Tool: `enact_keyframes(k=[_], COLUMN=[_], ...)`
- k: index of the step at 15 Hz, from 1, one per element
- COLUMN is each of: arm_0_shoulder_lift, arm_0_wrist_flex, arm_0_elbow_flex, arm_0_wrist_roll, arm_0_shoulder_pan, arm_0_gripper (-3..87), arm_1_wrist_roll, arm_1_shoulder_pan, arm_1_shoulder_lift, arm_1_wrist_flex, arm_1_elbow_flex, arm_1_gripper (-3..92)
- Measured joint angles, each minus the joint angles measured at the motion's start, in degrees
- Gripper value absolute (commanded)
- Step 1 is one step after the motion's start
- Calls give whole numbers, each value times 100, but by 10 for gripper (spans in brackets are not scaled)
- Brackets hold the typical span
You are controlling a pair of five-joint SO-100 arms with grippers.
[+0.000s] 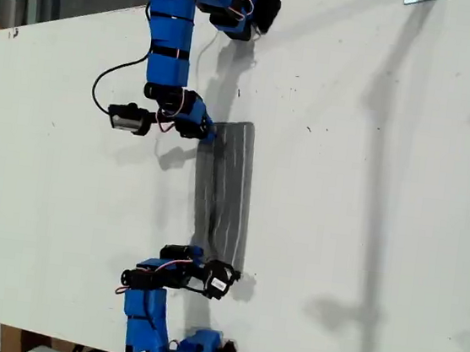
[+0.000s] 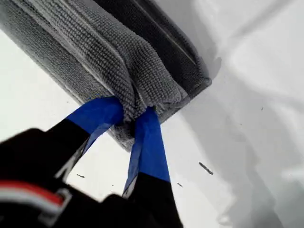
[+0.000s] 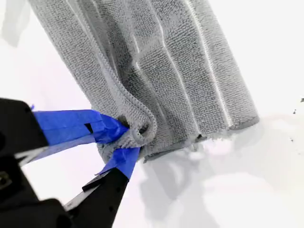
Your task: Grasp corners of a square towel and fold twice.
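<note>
A plain white table [image 1: 367,208] carries the grey striped square towel [image 1: 225,188], folded into a narrow strip between my two pincers. My first pincer [image 2: 130,114] pinches one end; my second pincer [image 3: 127,137] pinches a corner of it.

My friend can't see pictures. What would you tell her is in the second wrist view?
My second tool, tipped with blue tape, is pinched shut on a bunched corner of the grey striped towel. The towel lies folded in layers on a white table, its pale stripes running away from the camera.
</note>
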Motion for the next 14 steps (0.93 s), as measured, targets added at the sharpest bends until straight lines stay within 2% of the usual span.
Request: enact_keyframes(k=[8, 12, 14], arm_0_shoulder_lift=[114, 114, 114], arm_0_wrist_flex=[70, 70, 44], arm_0_elbow_flex=[185, 141, 141], arm_0_wrist_roll=[-738, -817, -809], arm_0_shoulder_pan=[1151, 1310, 1380], arm_0_gripper=[-3, -3, 5], arm_1_wrist_roll=[861, 1063, 1063], arm_1_shoulder_pan=[-1187, -1336, -1433], arm_1_shoulder_lift=[158, 158, 158], arm_1_wrist_flex=[53, -44, -158], arm_1_elbow_flex=[360, 483, 589], arm_1_gripper=[-1, -1, 120])
